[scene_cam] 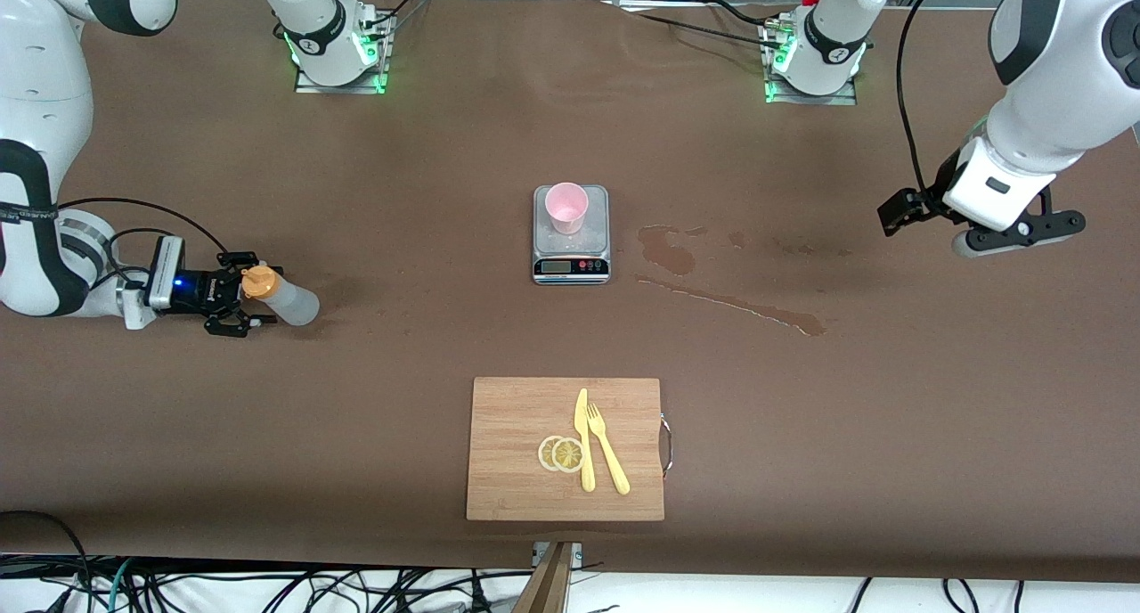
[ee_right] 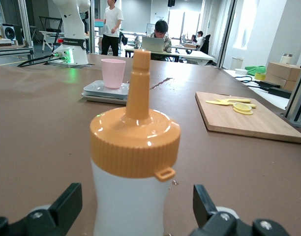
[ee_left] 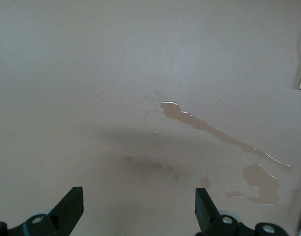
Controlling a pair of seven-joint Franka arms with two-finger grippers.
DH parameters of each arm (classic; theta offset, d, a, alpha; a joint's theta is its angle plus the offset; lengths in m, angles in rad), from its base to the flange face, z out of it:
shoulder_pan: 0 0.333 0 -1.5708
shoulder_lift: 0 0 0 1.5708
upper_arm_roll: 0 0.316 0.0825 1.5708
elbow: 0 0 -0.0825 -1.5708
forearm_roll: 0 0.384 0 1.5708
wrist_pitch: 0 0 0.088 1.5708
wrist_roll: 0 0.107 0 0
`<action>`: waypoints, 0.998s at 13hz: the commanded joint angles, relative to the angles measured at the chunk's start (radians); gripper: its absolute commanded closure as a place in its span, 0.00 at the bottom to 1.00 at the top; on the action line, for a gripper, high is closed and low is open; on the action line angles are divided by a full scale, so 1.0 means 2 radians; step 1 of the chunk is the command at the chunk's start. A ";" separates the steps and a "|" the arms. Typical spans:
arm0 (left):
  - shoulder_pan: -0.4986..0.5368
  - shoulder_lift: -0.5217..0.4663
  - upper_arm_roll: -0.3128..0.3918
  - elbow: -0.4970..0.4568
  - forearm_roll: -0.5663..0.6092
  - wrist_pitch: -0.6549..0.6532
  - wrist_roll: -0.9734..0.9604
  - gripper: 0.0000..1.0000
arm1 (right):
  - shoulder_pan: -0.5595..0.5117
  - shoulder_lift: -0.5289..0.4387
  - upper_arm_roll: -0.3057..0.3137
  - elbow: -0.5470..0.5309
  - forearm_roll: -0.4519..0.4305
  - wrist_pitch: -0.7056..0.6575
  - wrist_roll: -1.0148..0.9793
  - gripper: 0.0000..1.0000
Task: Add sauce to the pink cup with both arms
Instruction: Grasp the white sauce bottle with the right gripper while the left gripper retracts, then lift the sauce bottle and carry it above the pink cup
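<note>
Brown counter point(scene_cam: 802, 435) with wet spill streaks point(scene_cam: 730, 303), tangled cables point(scene_cam: 267, 591) along its edge nearest the front camera. Bright windows point(ee_right: 182, 22), office desks point(ee_right: 190, 55), cardboard boxes point(ee_right: 284, 73), people point(ee_right: 111, 24) in the room.

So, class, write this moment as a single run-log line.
right gripper: open around sauce bottle, not clamped | left gripper: open, waiting over table | pink cup: upright on scale
</note>
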State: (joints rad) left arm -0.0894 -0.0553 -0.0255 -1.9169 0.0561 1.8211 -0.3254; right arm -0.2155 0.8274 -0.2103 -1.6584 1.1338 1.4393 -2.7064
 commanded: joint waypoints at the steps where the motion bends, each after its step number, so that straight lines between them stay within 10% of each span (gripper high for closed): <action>1: -0.006 -0.013 0.007 0.012 -0.001 0.000 0.008 0.00 | 0.006 0.014 -0.002 0.012 0.011 -0.006 -0.008 0.01; 8: -0.005 0.040 -0.002 0.158 -0.010 -0.138 0.013 0.00 | 0.016 0.013 -0.002 0.012 0.010 0.000 -0.007 0.85; 13: 0.025 0.037 0.000 0.158 -0.043 -0.118 0.059 0.00 | 0.033 -0.009 -0.002 0.011 0.010 0.016 0.019 0.91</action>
State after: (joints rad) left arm -0.0763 0.0106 -0.0268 -1.6303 0.0016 1.5870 -0.2926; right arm -0.1703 0.8426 -0.2103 -1.6397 1.1352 1.4586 -2.7017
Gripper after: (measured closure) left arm 0.000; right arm 0.687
